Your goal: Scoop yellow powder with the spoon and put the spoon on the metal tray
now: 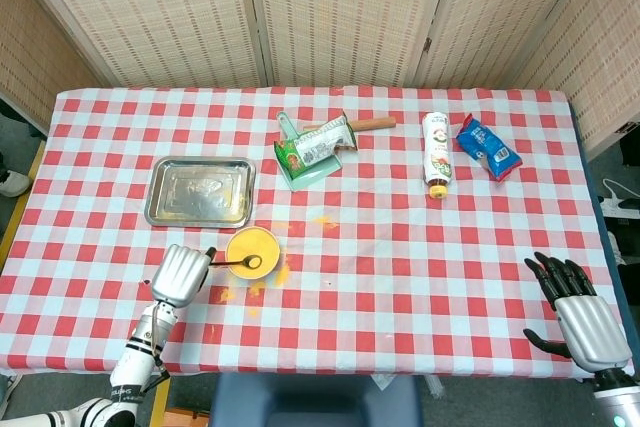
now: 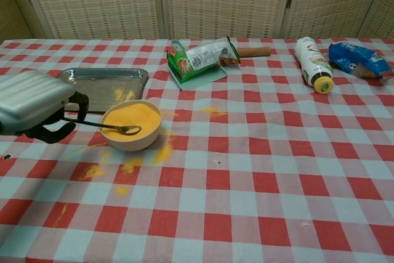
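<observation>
Left hand (image 2: 34, 103) pinches the handle of the spoon (image 2: 104, 126) at the near left of the table; its metal back faces the cameras, and dark fingers (image 2: 58, 129) curl beneath the handle. From the hand, the spoon runs to the right, its head lying over the yellow powder (image 2: 130, 119) inside the bowl (image 2: 132, 141). Whether the head carries powder cannot be told. Spilled yellow powder lies on the checked tablecloth (image 2: 246, 177) just in front of the bowl and to its right.

Behind the bowl, near it but apart, lies the metal tray (image 2: 104, 81), with yellow specks on its floor. Further right, a green packet (image 2: 200, 56) lies on a green dustpan-like holder, touching a wooden-handled tool (image 2: 253, 51) behind it. Well to the right lie a white bottle (image 2: 313, 61) on its side and a blue packet (image 2: 360, 58) just beside it.

Right hand (image 1: 580, 312) hovers above the near right corner of the table, well apart from all objects, fingers spread and holding nothing.
</observation>
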Motion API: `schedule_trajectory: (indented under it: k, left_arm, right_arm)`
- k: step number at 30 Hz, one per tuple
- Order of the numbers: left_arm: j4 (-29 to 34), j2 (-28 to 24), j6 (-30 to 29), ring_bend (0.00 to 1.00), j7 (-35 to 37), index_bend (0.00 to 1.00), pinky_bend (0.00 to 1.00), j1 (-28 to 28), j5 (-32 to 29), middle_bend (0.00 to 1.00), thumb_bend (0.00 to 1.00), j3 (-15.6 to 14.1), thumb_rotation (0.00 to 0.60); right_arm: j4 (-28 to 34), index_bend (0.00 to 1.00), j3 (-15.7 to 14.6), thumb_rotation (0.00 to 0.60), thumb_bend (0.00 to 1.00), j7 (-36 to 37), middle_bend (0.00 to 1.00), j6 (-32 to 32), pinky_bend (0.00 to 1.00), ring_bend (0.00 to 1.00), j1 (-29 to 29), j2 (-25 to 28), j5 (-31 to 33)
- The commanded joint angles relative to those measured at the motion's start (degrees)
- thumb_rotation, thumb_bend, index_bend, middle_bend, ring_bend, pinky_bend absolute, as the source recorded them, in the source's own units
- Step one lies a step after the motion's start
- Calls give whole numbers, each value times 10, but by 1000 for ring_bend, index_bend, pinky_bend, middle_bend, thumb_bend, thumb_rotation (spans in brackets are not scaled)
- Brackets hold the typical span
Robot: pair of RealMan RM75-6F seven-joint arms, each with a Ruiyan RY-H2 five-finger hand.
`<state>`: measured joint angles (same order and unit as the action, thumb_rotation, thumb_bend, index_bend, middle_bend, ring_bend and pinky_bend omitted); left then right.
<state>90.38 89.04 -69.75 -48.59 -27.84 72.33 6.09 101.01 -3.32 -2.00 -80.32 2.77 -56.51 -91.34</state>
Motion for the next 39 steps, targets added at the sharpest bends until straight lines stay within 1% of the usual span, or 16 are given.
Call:
schedule_trajectory:
  k: [1,8,21,26,29,31,33,36,39]
  left_arm:
    - [-1,-1,-4,1000,6,478,1000,0,3,1000,497,-1,600]
    - [-7,4,-7,1000,2,533,1000,-4,4,1000,497,-5,600]
    - [-21,10,-21,1000,20,703,1000,-6,22,1000,504,-11,600]
    - [-23,12,-25,1000,28,735,1000,-6,26,1000,509,-10,600]
    - [-23,13,-27,1000,36,778,1000,-6,25,1000,560,-6,600]
    - [-22,14,-28,1000,40,823,1000,-7,22,1000,641,-2,600]
    - [-22,15,-27,1000,41,861,1000,-8,19,1000,701,1,600]
    - [-17,13,-23,1000,39,896,1000,-10,9,1000,741,4,600]
    - [-10,10,-17,1000,37,911,1000,-10,-3,1000,759,7,600]
  right_arm:
    - [0,0,0,600,111,0,0,0,0,0,0,0,0]
    - [0,0,0,600,112,0,0,-1,0,0,0,0,0]
    - [0,0,0,600,112,1,0,-1,0,0,0,1,0]
    - [0,0,0,600,112,0,0,0,0,0,0,1,-1]
    - [1,0,0,600,112,1,0,-1,0,0,-1,1,-1]
    - [0,0,0,600,112,1,0,-1,0,0,-1,1,-1]
    - [0,0,0,600,112,1,0,0,0,0,0,1,-1]
    - [0,0,0,600,112,1,0,0,0,0,0,2,-1]
    - [0,0,0,600,112,2,0,-1,0,0,0,2,0]
